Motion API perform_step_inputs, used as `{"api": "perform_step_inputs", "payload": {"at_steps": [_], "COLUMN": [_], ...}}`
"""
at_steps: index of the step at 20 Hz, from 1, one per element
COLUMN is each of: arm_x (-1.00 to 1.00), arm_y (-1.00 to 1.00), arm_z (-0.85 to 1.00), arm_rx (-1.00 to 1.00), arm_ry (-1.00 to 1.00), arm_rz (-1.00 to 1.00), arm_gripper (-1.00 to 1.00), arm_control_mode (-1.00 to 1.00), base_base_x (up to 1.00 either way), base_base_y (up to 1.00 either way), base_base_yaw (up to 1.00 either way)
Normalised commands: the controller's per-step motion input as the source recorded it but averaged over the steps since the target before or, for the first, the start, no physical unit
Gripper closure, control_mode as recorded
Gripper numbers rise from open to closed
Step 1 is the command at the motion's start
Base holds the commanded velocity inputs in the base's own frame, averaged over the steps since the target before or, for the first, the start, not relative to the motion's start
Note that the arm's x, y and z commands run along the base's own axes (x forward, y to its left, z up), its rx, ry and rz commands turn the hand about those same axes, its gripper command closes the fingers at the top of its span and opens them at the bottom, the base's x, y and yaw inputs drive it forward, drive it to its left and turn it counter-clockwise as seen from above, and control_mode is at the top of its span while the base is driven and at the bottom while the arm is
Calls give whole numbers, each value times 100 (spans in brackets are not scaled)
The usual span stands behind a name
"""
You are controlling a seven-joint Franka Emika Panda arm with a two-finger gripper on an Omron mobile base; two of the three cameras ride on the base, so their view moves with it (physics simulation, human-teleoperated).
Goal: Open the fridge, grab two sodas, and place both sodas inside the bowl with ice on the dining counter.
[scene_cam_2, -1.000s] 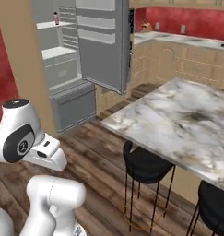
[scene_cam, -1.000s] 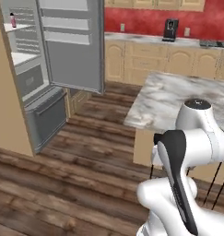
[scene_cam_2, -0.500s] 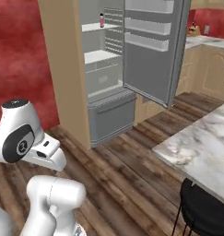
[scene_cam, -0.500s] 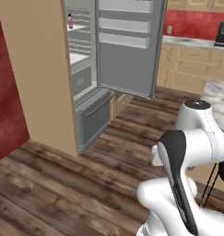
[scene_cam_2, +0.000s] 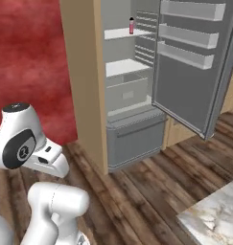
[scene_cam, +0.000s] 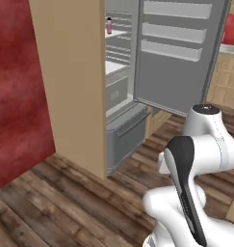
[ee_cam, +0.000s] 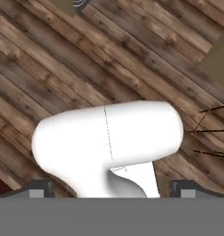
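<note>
Base driven closer to open fridge (scene_cam_2: 185, 72), pink soda (scene_cam_2: 132, 25) on shelf, pincer (ee_cam: 111, 188) apart.

Matt grey metal fridge (scene_cam_2: 137, 139), door open, with smooth white plastic-looking shelves and 1 small glossy pink soda (scene_cam_2: 132, 26) with a dark cap. Its surround (scene_cam: 75, 82) is plain, smooth tan wood. The floor (ee_cam: 132, 55) is dark, grainy wood planks. The wall (scene_cam: 17, 87) is mottled red. The dining counter (scene_cam_2: 216, 222) is polished, veined white marble.

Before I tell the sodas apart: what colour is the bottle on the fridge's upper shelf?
Pink with a dark cap; the bottle shows best in the right base view.
</note>
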Motion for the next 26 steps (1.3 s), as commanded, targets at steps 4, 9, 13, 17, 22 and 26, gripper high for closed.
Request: {"api": "perform_step_inputs", "payload": {"at_steps": [4,9,13,17,22,26], "arm_x": [0,0,0,0,0,0], "arm_y": [0,0,0,0,0,0], "arm_z": [0,0,0,0,0,0], "arm_rx": [0,0,0,0,0,0], "arm_ry": [0,0,0,0,0,0], "arm_rz": [0,0,0,0,0,0], "arm_gripper": [-100,-100,-100,-100,-100,-100], "arm_control_mode": [100,100,100,100,100,100], "base_base_x": [100,100,100,100,87,65], "base_base_y": [-1,-4,-25,-35,-48,-50], "base_base_yaw": [13,13,19,24,28,29]}}
